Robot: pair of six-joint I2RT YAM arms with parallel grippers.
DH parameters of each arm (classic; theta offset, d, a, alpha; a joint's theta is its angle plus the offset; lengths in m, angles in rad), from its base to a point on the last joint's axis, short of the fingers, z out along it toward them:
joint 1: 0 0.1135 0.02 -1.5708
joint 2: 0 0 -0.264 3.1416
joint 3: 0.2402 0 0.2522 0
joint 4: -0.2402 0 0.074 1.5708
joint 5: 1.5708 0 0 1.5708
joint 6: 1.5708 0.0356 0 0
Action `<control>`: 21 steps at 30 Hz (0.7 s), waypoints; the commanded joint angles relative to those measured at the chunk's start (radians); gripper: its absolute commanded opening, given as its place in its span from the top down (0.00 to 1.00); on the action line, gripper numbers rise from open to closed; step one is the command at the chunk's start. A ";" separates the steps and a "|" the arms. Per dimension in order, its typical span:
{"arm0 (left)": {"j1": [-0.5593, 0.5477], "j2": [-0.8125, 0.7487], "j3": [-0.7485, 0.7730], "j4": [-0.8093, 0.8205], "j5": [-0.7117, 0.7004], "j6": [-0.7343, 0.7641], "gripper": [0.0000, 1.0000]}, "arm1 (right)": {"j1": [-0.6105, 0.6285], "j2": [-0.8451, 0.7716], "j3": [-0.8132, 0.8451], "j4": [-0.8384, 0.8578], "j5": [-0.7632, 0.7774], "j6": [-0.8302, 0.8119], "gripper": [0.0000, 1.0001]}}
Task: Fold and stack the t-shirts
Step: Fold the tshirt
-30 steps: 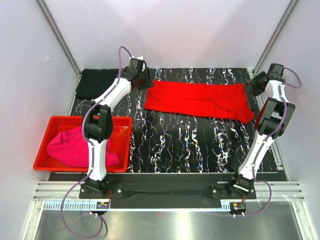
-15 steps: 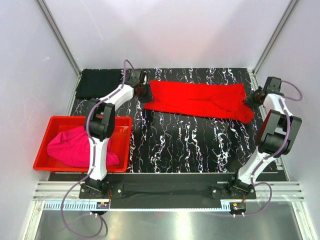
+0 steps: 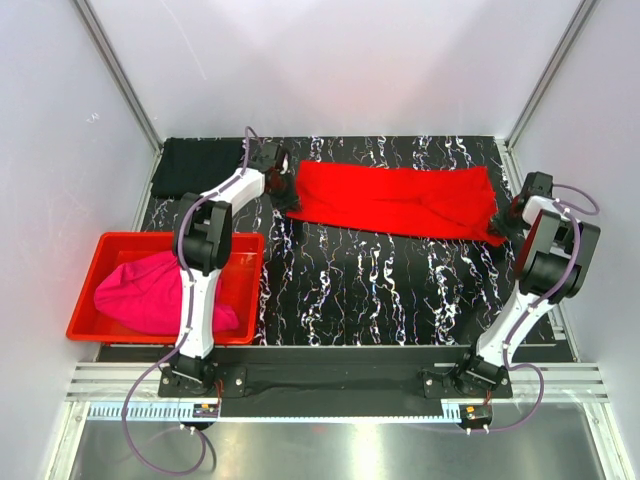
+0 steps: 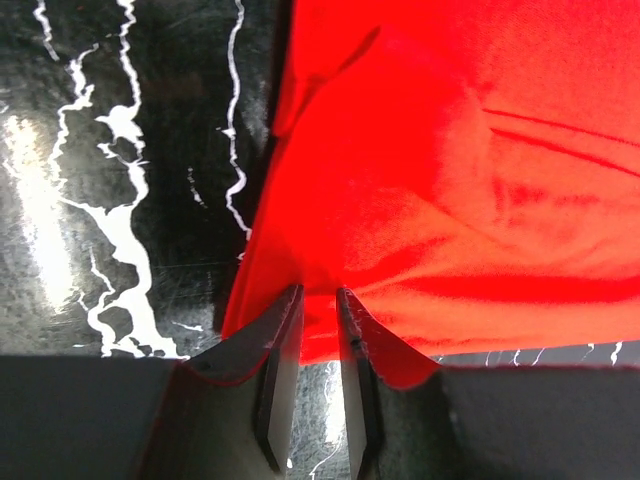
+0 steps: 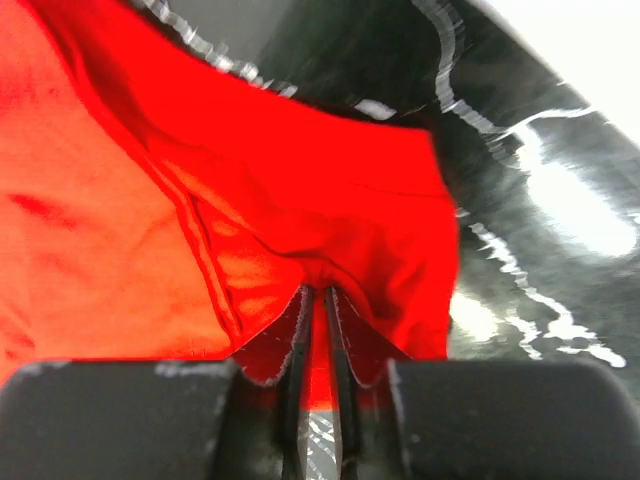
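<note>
Both arms have dropped in from above the far corners onto the two ends of the red t-shirt (image 3: 395, 200), and both claws have narrowed on the way down. Cloth has barely shifted.

Position: red t-shirt lies flat, spread crosswise along the far edge of the table (image 3: 380, 290), from left of centre almost to the right edge. Black t-shirt (image 3: 195, 165) sits at the far left corner. Magenta t-shirt (image 3: 150, 300) is heaped in the red bin (image 3: 240, 275) at the near left edge.

Left gripper (image 3: 283, 187): at the shirt's left end, jaws narrow with the hem between them. Wrist view shows a slim gap, so I read it as a pinch but cannot be sure the pads are fully biting.

Right gripper (image 3: 505, 213): at the right end, jaws almost together, a thin ridge of red cloth clamped between them.

Handling notes: light, limp knit with no stiffness. It should sag and drape from wherever it is held, and a fold will only stay square if both ends travel together. A pinch may catch one layer or two; a single layer would let the shirt peel open. Hold at the end corners, as now. The smooth, glossy table should let the cloth slide rather than snag.

Judgement: folding of the second shirt is under way; nothing is stacked yet.
</note>
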 commanded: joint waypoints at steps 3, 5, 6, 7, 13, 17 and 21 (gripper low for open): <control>0.048 0.000 -0.050 -0.067 -0.041 0.009 0.75 | -0.030 0.024 0.020 -0.105 0.218 -0.027 0.82; 0.048 -0.031 -0.100 -0.052 -0.044 0.005 0.76 | -0.030 0.002 0.005 -0.120 0.217 -0.041 0.80; 0.048 -0.040 -0.131 -0.038 -0.038 -0.003 0.76 | -0.030 -0.008 -0.020 -0.132 0.218 -0.048 0.80; 0.046 -0.049 -0.145 -0.035 -0.031 -0.008 0.77 | -0.030 -0.036 -0.038 -0.135 0.212 -0.053 0.79; 0.045 -0.179 -0.336 0.054 -0.026 -0.046 0.80 | -0.030 -0.160 -0.115 -0.135 0.201 -0.079 0.70; 0.029 -0.291 -0.413 0.089 -0.020 -0.070 0.72 | -0.030 -0.220 -0.043 -0.157 0.110 -0.088 0.52; 0.008 -0.397 -0.488 0.167 0.031 -0.112 0.71 | -0.022 -0.274 -0.034 -0.160 -0.047 -0.048 0.46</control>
